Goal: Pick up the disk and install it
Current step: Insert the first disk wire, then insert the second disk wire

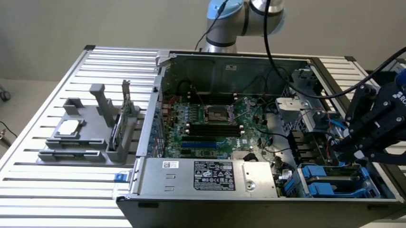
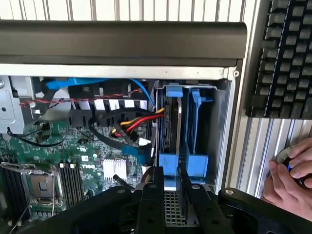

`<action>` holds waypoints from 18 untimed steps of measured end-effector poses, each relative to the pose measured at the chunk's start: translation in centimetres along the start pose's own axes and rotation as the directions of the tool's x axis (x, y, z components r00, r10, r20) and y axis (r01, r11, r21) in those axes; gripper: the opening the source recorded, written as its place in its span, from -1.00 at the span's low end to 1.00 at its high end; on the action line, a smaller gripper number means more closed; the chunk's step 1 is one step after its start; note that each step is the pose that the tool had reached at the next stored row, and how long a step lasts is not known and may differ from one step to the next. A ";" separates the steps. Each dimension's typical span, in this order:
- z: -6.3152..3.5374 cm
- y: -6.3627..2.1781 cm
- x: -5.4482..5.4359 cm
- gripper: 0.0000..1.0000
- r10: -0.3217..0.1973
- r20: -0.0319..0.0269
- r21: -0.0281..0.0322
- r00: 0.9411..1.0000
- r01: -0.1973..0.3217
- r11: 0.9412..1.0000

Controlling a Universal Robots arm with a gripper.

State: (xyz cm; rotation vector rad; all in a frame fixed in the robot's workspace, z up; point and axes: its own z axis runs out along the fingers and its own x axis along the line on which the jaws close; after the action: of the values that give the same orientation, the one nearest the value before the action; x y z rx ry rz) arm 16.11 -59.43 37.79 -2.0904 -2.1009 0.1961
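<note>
The gripper [image 2: 168, 183] hovers at the drive bay [image 2: 220, 126], fingers slightly apart, gripping nothing. The disk [image 2: 171, 124] sits upright inside.

An open computer case [image 1: 254, 128] lies on a slatted metal table [image 1: 44, 190], its green motherboard [image 1: 216, 123] facing up and a silver power supply [image 1: 209, 176] at six o'clock. At four o'clock the black gripper [image 1: 362, 151] hangs just above the blue-framed disk [image 1: 335, 179] in its bay. At nine o'clock a grey holder [image 1: 89, 133] stands outside the case.
</note>
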 end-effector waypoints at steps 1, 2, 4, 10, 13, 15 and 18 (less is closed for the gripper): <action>0.10 -0.41 0.0 -0.50 0.000 0.000 0.000 1.000 0.000 1.000; 0.18 -0.81 0.0 -0.50 0.000 -0.002 0.000 1.000 0.000 1.000; 0.33 -1.52 0.0 -0.50 -0.002 -0.008 0.000 1.000 0.002 1.000; 0.54 -2.44 0.0 -0.50 -0.006 -0.025 0.000 1.000 0.006 1.000; 0.54 -2.45 0.0 -0.50 -0.006 -0.025 0.000 1.000 0.006 1.000; 0.53 -2.45 0.0 -0.50 -0.006 -0.025 0.000 1.000 0.006 1.000; 0.54 -2.45 0.0 -0.50 -0.006 -0.025 0.000 1.000 0.006 1.000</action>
State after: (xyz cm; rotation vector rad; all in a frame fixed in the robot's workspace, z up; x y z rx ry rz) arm 13.61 -59.42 37.79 -2.0760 -2.0925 0.1685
